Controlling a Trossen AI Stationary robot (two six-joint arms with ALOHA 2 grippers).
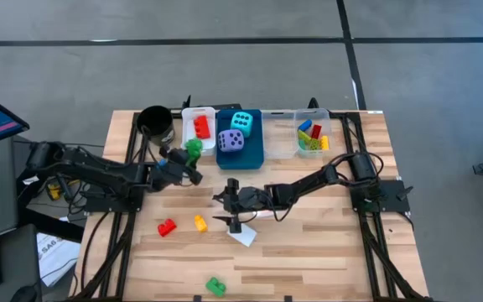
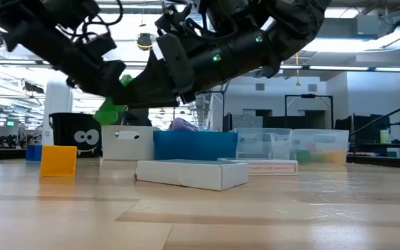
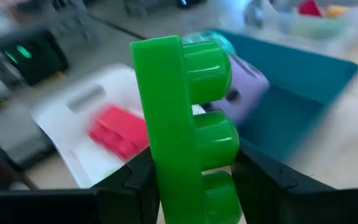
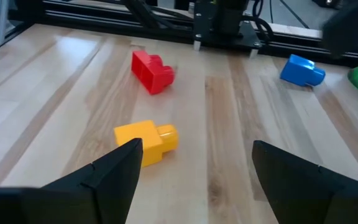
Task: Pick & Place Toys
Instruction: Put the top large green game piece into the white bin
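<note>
The left gripper (image 1: 193, 164) is clamped on a green brick (image 1: 194, 149), held above the table just before the white bin (image 1: 198, 127). It looks light, stiff and slick; gripping its flat sides suits. The right gripper (image 1: 235, 210) hangs open, empty, mid-table.

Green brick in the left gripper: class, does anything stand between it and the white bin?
Nothing visible does. The left gripper holds the green brick just short of the white bin, whose only content is a red brick.
</note>
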